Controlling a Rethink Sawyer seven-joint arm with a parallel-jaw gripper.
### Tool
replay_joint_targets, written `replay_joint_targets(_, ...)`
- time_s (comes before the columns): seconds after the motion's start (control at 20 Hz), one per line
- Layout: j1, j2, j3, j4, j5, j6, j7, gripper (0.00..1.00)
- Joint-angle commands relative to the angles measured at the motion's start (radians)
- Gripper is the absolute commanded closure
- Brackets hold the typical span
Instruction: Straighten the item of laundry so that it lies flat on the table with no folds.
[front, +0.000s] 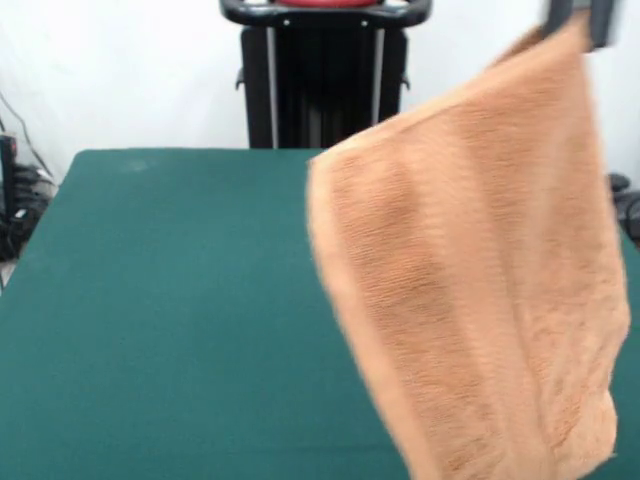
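You've got bare green table left of frame. Towel hangs in the air below the fingers at top right, one corner pinched between them, cloth draping down-left, band stripes visible, lower edge out of frame.

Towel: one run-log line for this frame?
towel: hanging by top corner, swung out, not flat | gripper: shut on that corner | table: green
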Motion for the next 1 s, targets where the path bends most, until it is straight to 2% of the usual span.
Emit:
replay_joint_targets(0.05,-0.110,0.011,0.081,0.260,0.023,-0.140,-0.194,1.00)
replay_joint_targets(0.45,-0.262,0.043,0.166,0.347,-0.016,-0.258,-0.298,1.00)
replay_joint_targets(0.75,-0.276,0.039,0.172,0.389,-0.065,-0.306,-0.242,1.00)
replay_joint_targets(1.0,-0.230,0.022,0.110,0.404,-0.120,-0.304,-0.145,1.00)
